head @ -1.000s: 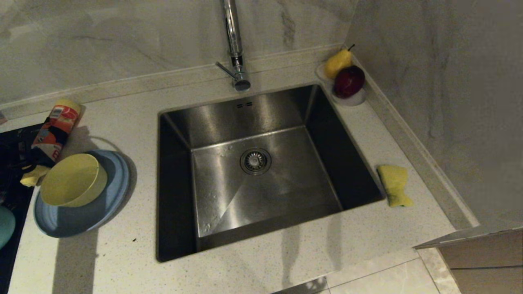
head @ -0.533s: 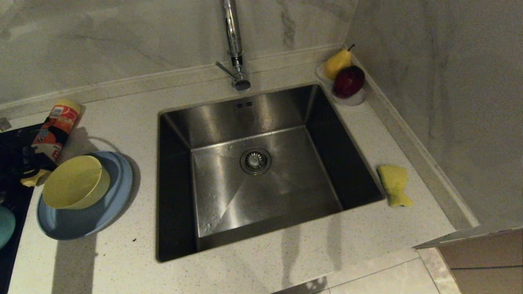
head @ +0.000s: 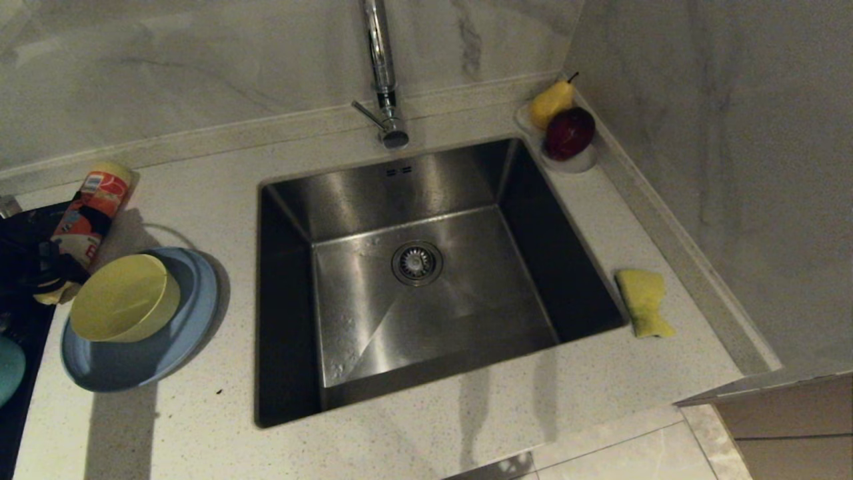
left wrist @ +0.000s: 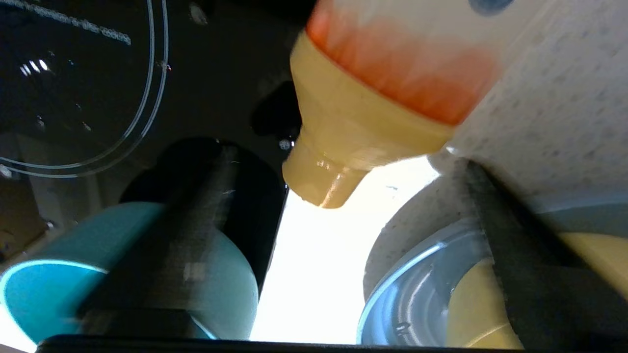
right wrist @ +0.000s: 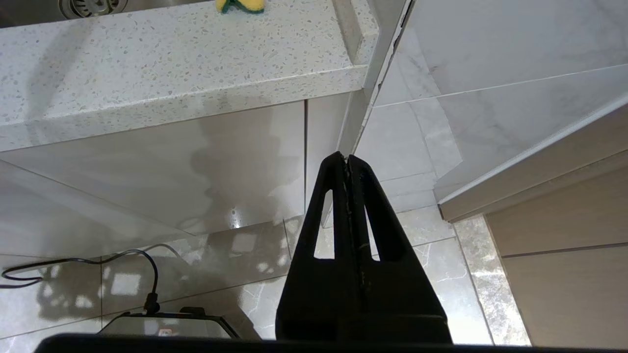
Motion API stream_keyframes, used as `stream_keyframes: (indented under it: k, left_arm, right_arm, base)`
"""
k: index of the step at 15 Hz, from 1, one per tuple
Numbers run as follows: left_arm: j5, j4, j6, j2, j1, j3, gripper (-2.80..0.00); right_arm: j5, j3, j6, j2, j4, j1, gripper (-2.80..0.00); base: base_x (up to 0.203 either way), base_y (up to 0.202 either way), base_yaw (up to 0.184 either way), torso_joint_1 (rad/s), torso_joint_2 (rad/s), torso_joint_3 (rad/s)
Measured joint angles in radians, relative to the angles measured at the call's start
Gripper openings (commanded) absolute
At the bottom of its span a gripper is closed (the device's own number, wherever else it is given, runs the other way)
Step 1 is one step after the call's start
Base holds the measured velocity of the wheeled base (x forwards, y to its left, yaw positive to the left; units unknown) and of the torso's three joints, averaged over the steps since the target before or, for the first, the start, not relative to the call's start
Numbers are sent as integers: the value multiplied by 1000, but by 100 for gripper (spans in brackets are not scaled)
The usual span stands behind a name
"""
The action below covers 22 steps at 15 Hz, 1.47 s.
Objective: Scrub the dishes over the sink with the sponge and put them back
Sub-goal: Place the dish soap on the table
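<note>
Since a second ago the small pale-yellow bowl point(head: 123, 298) has shifted a little, still on the wide, shallow light-blue round plate point(head: 174, 333), its mouth turned toward the dark left gripper point(head: 40, 270) at the frame's left edge; the plate has shifted slightly too.

From the head, that gripper sits against the bowl's left rim, with a lying orange-and-white plastic bottle with a yellow cap point(head: 90, 207) just behind it and the teal bowl point(head: 8, 370) near it at the black hob's edge. The large square stainless-steel sink point(head: 286, 200) and its tall chrome tap point(head: 380, 73) lie well to the gripper's right. The small yellow sponge point(head: 643, 300) rests on the speckled white countertop point(head: 200, 180) beside the sink's right rim, well apart from both grippers. A yellow pear point(head: 550, 103) and a dark red apple point(head: 570, 132) sit in a small white dish point(head: 578, 163) in the corner.

From the left wrist, the jaws stand wide apart: one finger point(left wrist: 196, 235) crosses the teal bowl point(left wrist: 44, 289), the other point(left wrist: 520, 274) lies over the yellow bowl point(left wrist: 471, 314) on the blue plate point(left wrist: 407, 294). The bottle's cap point(left wrist: 343, 142) hangs between them.

From the right wrist, the right gripper point(right wrist: 347, 164) hangs in front of the counter edge, jaws pressed together and holding nothing; the sponge point(right wrist: 240, 5) lies far beyond its tips.
</note>
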Motion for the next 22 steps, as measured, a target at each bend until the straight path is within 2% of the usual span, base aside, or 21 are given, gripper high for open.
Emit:
stream_keyframes:
  k: [10, 14, 18, 19, 22]
  left_arm:
    - [-6, -5, -2, -2, 0, 9, -280]
    - [-13, -28, -30, -14, 0, -3, -280]
    - [-17, -97, -76, -35, 7, -32, -280]
    - [-17, -96, -70, -41, 6, -38, 0]
    - [-12, -158, -59, -47, 11, -49, 0]
  right_arm:
    - [0, 0, 0, 0, 0, 0, -280]
    - [0, 0, 0, 0, 0, 0, -280]
    - [0, 0, 0, 0, 0, 0, -280]
    - [0, 0, -1, 0, 0, 0, -280]
    - [0, 0, 0, 0, 0, 0, -280]
  base:
    - [0, 0, 0, 0, 0, 0]
    - [0, 0, 0, 0, 0, 0]
    - [0, 0, 0, 0, 0, 0]
    - [0, 0, 0, 0, 0, 0]
    - [0, 0, 0, 0, 0, 0]
